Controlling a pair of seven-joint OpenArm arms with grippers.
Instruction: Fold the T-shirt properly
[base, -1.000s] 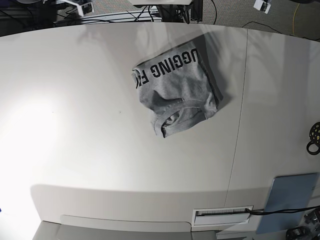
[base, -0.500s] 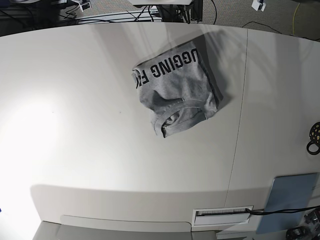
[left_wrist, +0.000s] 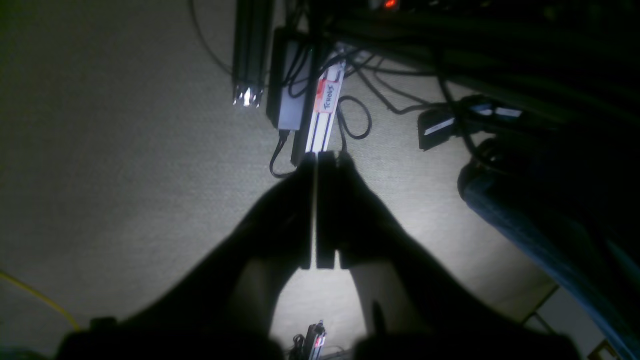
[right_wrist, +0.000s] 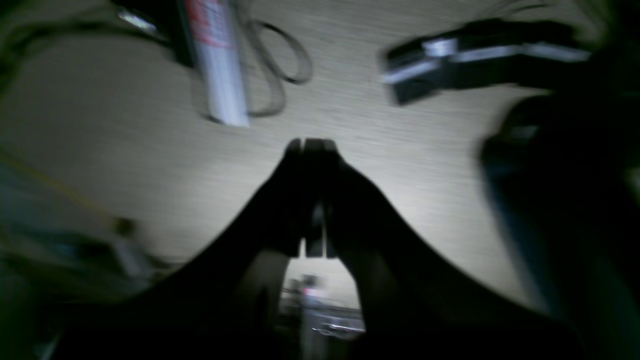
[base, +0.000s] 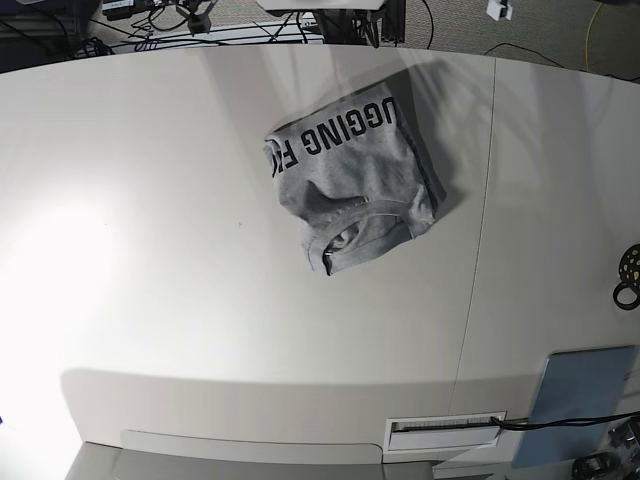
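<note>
The heather-grey T-shirt (base: 350, 185) lies folded into a compact bundle on the white table (base: 150, 250), a little right of centre toward the far side. Black block lettering (base: 335, 130) faces up along its far edge, and the ribbed collar (base: 355, 235) shows at its near edge. Neither gripper is over the table in the base view. In the left wrist view my left gripper (left_wrist: 317, 157) is shut and empty above carpet and cables. In the blurred right wrist view my right gripper (right_wrist: 310, 142) is also shut and empty above the floor.
A seam (base: 480, 250) runs down the table right of the shirt. A black ring (base: 630, 265) sits at the right edge, with a blue-grey panel (base: 580, 385) and a white slot (base: 445, 430) near the front. A power strip (left_wrist: 325, 115) and cables lie on the floor.
The T-shirt has not moved. Beyond the table's far edge, small white parts at the upper left and upper right have shifted toward the middle.
</note>
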